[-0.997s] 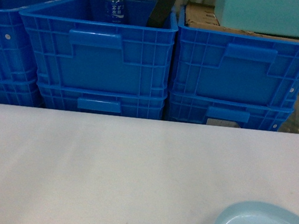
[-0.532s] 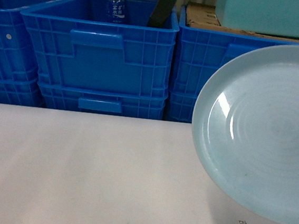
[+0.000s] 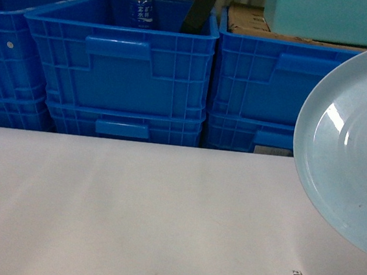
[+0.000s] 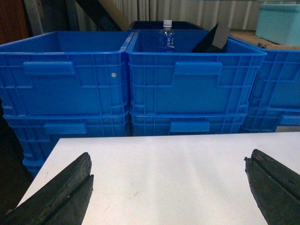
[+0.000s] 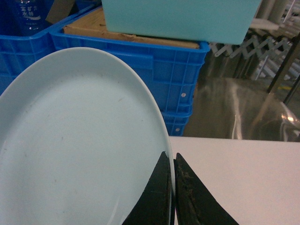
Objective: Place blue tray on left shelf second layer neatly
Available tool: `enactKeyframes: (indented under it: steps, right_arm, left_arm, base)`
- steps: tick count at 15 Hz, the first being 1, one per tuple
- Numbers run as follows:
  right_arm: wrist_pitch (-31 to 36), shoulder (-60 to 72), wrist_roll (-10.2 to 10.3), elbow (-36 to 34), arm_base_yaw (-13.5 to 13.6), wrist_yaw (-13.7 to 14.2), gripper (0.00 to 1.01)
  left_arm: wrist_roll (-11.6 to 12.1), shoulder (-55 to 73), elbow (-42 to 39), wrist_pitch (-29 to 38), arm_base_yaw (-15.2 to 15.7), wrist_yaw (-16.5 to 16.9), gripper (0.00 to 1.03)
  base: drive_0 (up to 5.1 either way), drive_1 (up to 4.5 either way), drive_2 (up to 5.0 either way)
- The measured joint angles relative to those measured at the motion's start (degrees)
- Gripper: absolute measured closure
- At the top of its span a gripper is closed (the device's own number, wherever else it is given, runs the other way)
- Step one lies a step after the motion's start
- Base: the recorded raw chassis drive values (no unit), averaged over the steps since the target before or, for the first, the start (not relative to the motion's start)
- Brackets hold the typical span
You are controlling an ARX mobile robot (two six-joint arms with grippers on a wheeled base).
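Since a second ago the blue tray has come off the near right corner of the table, where it lay flat, and now hangs tipped up on edge at the right side of the head view; in the last half second it slid further right, so part of it is now cut off by the frame. Read that as pickup done, carry started, placement not yet begun. You've got the right claw pinched nearly closed on the tray's rim, one finger each side of the edge, tray clear of the table. Your left claw is spread wide with nothing in it, hovering over the table near its left edge. The tray looks pale sky blue, glossy, round and shallow with a raised rim, light glare and faint scuffs on the inside face, nothing in it. The shelf isn't in the head or left wrist views; the right wrist view shows some shiny metal rails past the stacked blue crates, too blurred to call. You'll likely need to turn before placing. One-edge grip, so watch for the tray swinging.
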Motion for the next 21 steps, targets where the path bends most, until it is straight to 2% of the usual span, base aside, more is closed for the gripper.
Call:
enactKeyframes:
  steps: [1, 3, 4, 5, 21]
  right_arm:
    - [2.62, -0.11, -1.31, -1.05, 0.68, 1.73, 0.99]
    - [4.35, -1.84, -2.54, -2.19, 1.03, 0.72, 0.99]
    - [2.47, -4.39, -2.19, -2.47, 1.07, -1.6, 0.99]
    - [2.86, -5.68, -1.75, -2.8, 1.09, -2.29, 0.99]
    - [2.8, -5.33, -1.36, -2.86, 1.11, -2.38, 0.99]
  left_arm:
    - [0.0, 0.0, 0.0, 0.0, 0.0, 0.0, 0.05]
    - [0.0, 0.0, 0.0, 0.02, 0.0, 0.0, 0.05]
    - [0.0, 0.0, 0.0, 0.0, 0.0, 0.0, 0.05]
    - [0.0, 0.0, 0.0, 0.0, 0.0, 0.0, 0.05]
    - [0.0, 0.0, 0.0, 0.02, 0.0, -0.02, 0.05]
  base:
    - [0.0, 0.0, 0.0]
    - [0.0, 0.0, 0.0]
    - [0.0, 0.0, 0.0]
    - [0.0, 0.0, 0.0]
    - [-0.1, -0.11, -0.1]
